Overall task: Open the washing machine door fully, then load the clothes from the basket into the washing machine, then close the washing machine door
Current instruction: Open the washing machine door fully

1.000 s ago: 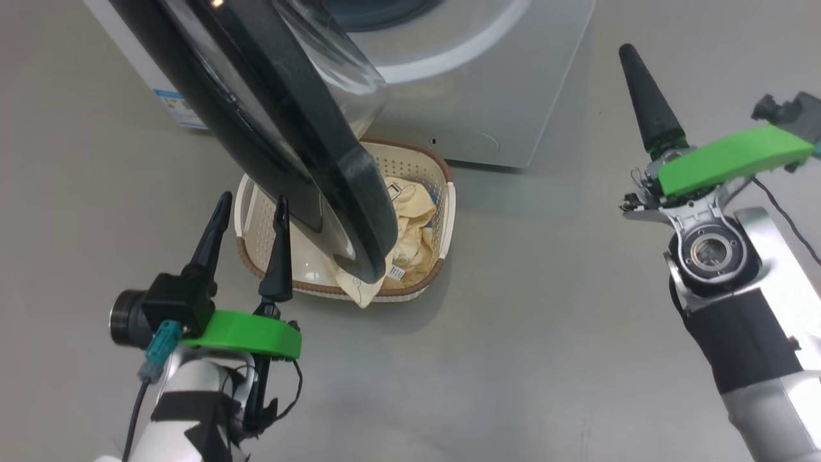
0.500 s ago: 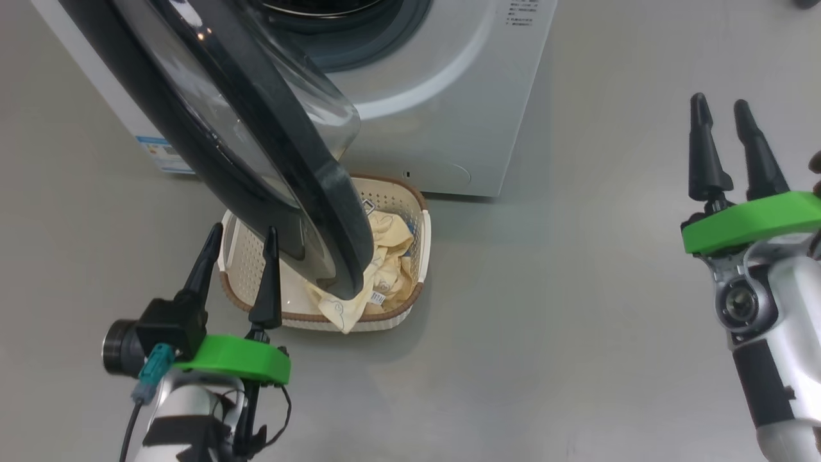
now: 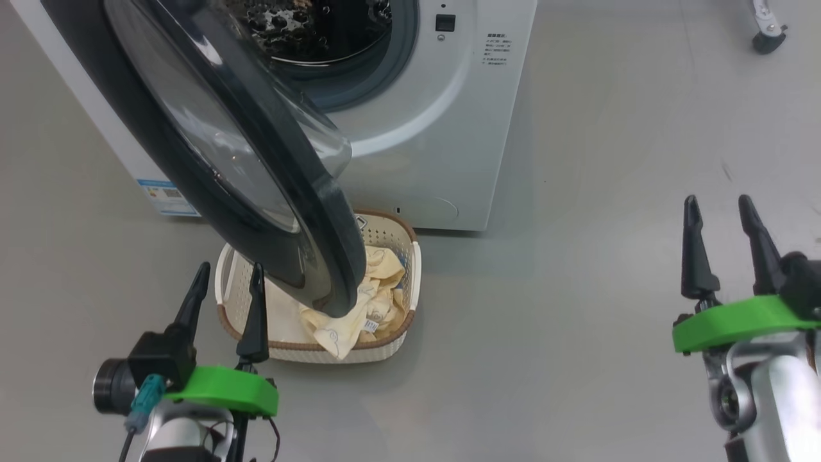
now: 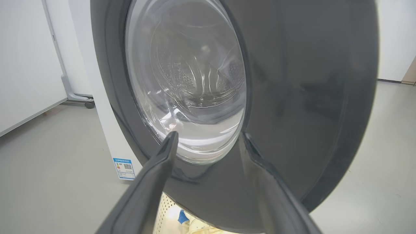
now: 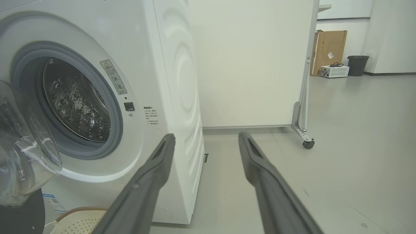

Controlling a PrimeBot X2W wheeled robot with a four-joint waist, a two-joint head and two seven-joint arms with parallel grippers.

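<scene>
The washing machine [image 3: 449, 128] stands at the top with its steel drum [image 5: 74, 107] exposed. The washing machine door [image 3: 321, 218] hangs partly swung out, its black rim and glass bowl [image 4: 195, 81] overhanging the basket [image 3: 308, 350]. Pale-yellow clothes [image 3: 378, 289] lie in the basket's right half, one piece draped over the front rim. My left gripper [image 3: 231, 269] is open at the basket's near-left corner, just in front of the door's outer face [image 4: 292, 81], holding nothing. My right gripper [image 3: 717, 202] is open and empty, far to the right over bare floor.
A blue label sticker [image 3: 167, 196] sits low on the washer's left front. A white partition panel [image 5: 253, 65] on casters [image 5: 308, 143] stands behind the washer. A cardboard box [image 5: 328, 48] and a dark bin [image 5: 357, 65] are far back. Grey floor stretches between basket and right gripper.
The head camera has tilted up, so more of the washer front and drum shows. My right arm has turned from side-on, both fingers now apart.
</scene>
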